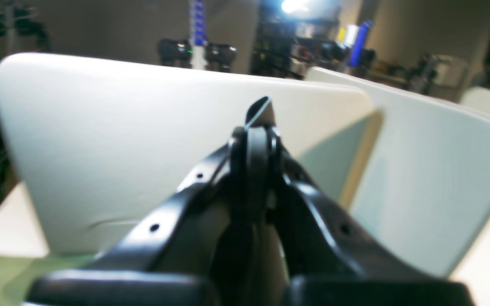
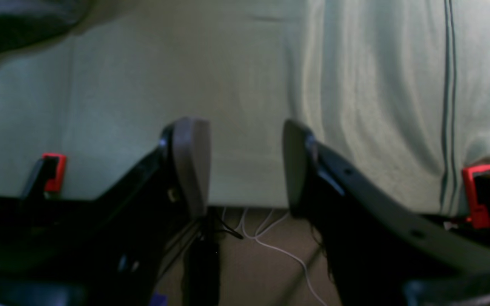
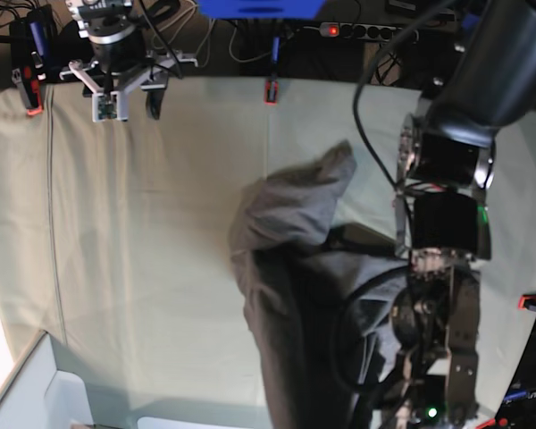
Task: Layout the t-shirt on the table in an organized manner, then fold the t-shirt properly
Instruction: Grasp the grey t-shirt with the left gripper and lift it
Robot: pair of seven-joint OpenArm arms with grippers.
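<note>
The pale sage-green cloth table (image 3: 143, 268) fills the base view, faint creases running down it and small red clips (image 3: 271, 91) pinching its far edge; beyond that edge lie dark cables and a power strip. Nearest the base camera, my left gripper (image 1: 258, 111) is clenched, and a thin dark sliver shows at its tip; whether that is cloth I cannot tell, since the base view hides the tip behind the arm itself. The plain dark grey cotton t-shirt (image 3: 290, 268) is crumpled in a long heap right of the table's centre, partly under my left arm; its long axis runs from the near edge toward the far one, and a rounded lobe, perhaps a sleeve, points to the far right. Collar and label are not visible, so I cannot say which end is the neck. Farthest off, my right gripper (image 2: 245, 165) hangs parted and empty over the far edge, well apart from the shirt. I judge the risk to be lifting one-sided: the heap may drag and twist rather than spread; my cable could snag a fold.
</note>
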